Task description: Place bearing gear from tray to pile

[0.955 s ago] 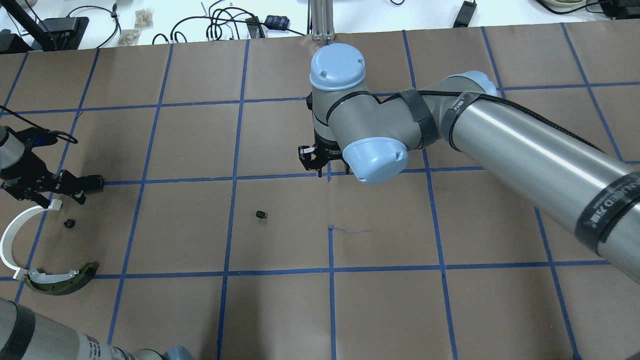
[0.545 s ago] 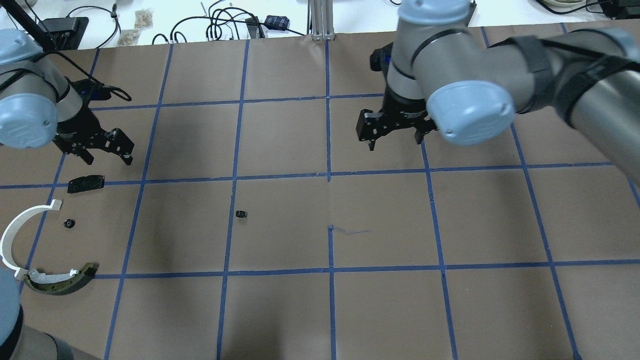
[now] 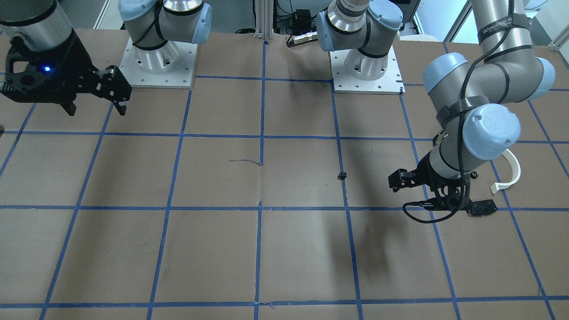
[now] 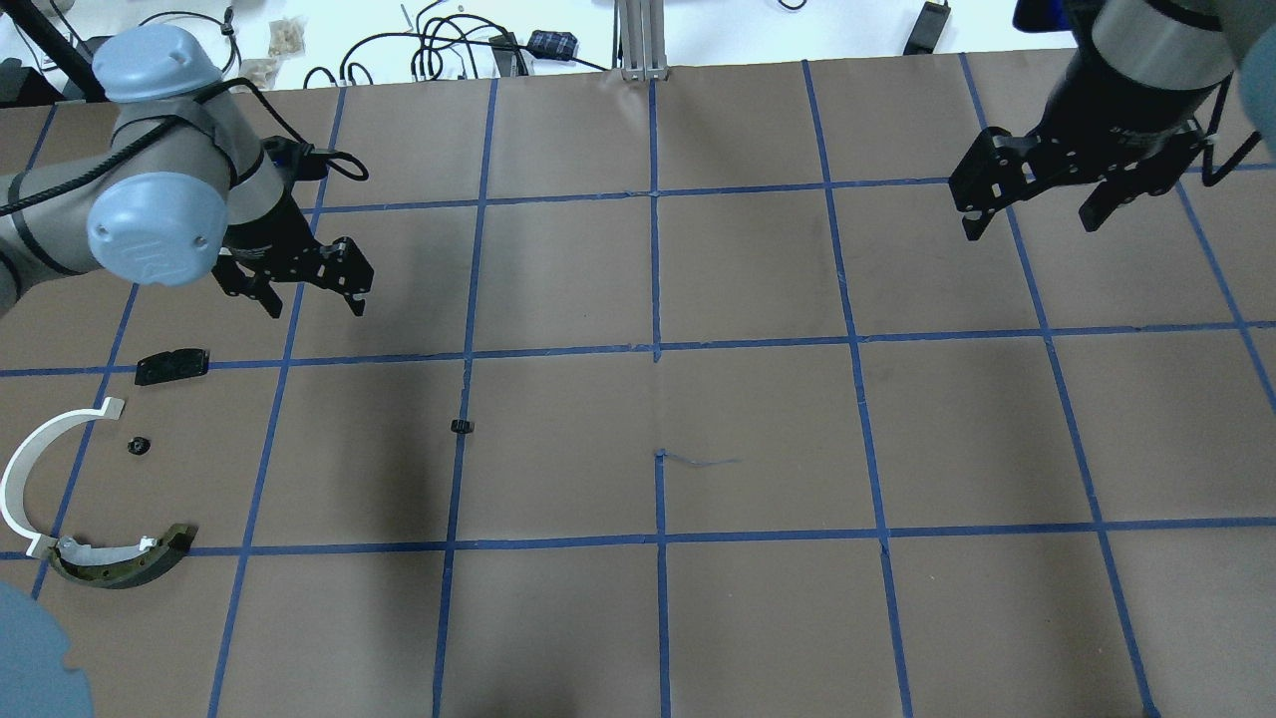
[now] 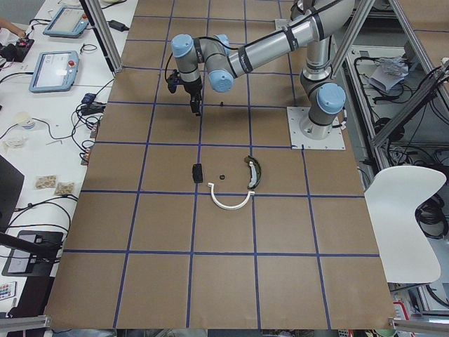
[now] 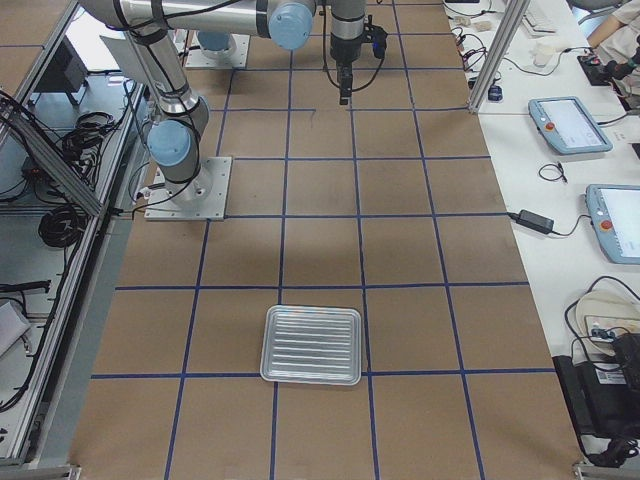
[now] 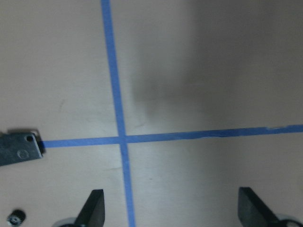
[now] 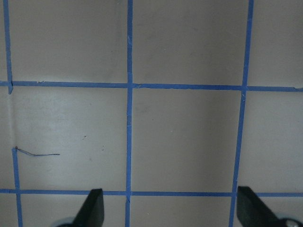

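While left gripper (image 4: 315, 307) and right gripper (image 4: 1029, 231) gape empty, 1 bearing gear (image 4: 461, 427) on tape (image 4: 455, 479), pile (image 4: 138, 446) well apart

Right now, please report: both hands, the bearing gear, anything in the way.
Left hand open, empty, hovering. Right hand open, empty, far off. Bearing gear loose on blue tape line, short of the pile. Nothing seen between them.

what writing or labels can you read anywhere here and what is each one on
No text can be read with confidence.
White lettering on the black strap around the left arm: blurred, not legible.
Faint print on the right arm's black wrist section: too small.
Tablet screen on the side desk: too small.
Black plate: a small round mark, no letters.
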Motion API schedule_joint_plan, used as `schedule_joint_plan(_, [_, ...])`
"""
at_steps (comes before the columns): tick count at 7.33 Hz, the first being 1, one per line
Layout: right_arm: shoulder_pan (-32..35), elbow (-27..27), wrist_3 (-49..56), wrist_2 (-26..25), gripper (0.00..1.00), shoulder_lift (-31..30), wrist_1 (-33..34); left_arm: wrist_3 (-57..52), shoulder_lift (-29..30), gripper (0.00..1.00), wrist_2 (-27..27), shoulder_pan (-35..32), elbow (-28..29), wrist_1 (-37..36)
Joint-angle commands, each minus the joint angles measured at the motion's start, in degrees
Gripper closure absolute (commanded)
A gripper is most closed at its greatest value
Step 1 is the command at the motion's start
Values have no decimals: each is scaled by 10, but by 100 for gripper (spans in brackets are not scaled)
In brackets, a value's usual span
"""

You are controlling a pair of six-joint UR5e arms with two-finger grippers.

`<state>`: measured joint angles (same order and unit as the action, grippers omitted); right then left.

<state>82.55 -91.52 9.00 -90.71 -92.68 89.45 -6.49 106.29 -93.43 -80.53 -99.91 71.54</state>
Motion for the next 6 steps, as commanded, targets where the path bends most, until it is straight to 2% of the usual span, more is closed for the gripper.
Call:
schedule_joint_plan(1, [1,23,-65,2,0,-3,-15,148,3,0,23,-62,-23,4])
schedule_joint_plan(3, [64,84,-138,-9,0,55,-24,177,1,0,33,-67,-55,1])
schedule_joint_plan(4, [110,102,-170,-8,4,93,-44,170,0,0,33,-67,-71,-3])
schedule_joint_plan(5, [121,100,-166,-9,0,96,-5,168,6,3,33,-69,-76,-3])
schedule_joint_plan(6, [113,102,-149,-25,0,92,-2,162,12,3,33,-71,-82,-3])
